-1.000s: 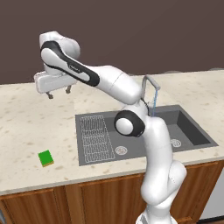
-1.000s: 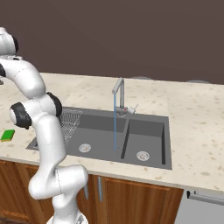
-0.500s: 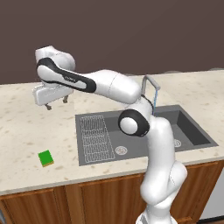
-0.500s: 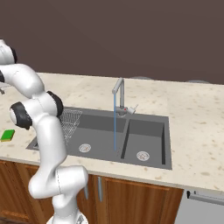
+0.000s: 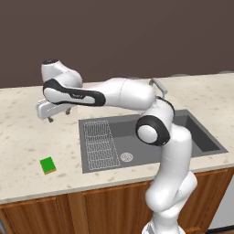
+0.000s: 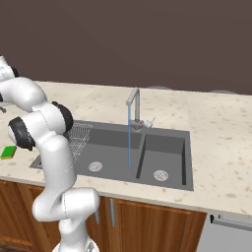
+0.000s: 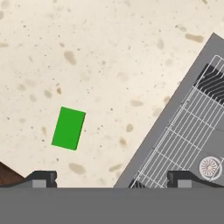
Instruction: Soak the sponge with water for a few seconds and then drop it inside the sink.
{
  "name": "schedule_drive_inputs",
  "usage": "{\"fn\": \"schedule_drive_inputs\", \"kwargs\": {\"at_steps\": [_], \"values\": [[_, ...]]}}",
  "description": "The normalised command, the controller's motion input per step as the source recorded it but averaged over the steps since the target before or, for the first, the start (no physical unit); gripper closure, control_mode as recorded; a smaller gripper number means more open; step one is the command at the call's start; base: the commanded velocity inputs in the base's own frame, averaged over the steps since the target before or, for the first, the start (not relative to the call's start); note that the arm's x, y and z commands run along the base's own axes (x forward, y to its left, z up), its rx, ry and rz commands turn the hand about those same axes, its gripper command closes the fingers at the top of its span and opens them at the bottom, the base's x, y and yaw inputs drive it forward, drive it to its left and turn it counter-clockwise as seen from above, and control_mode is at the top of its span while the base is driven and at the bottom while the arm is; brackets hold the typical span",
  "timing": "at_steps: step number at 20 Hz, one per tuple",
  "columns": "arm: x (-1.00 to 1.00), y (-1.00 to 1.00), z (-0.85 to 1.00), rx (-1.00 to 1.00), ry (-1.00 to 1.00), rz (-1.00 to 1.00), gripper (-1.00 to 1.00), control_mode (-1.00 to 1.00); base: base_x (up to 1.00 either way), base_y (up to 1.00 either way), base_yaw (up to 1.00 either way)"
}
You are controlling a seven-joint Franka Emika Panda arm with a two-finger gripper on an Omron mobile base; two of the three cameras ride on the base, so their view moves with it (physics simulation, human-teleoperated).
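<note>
Tool (image 5: 58, 115) jaws spread wide and empty, hanging over the bench (image 5: 18, 137) left of the sink (image 5: 201, 137); I judge I'm on the approach, with nothing grasped. From my hand view the sponge (image 7: 68, 128) lies flat on the bench at about nine o'clock, well apart from the drainboard (image 7: 183, 140) at three o'clock. Next I need to centre over the sponge, descend and pinch it. Further off, my right base view shows the water (image 6: 129, 142) running from the faucet (image 6: 134, 106) into the large basin.
</note>
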Motion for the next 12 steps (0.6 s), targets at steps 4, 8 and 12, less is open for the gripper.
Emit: {"fn": "schedule_drive_inputs", "kwargs": {"at_steps": [4,8,12], "values": [[-0.08,0.0,-0.05,0.08,-0.01,-0.07,-1.0,-1.0,0.0,0.0,0.0],[-0.12,0.0,0.0,0.04,0.04,-0.03,-1.0,-1.0,0.0,0.0,0.0],[-0.03,0.0,0.0,0.0,0.22,-0.03,-1.0,-1.0,0.0,0.0,0.0]]}}
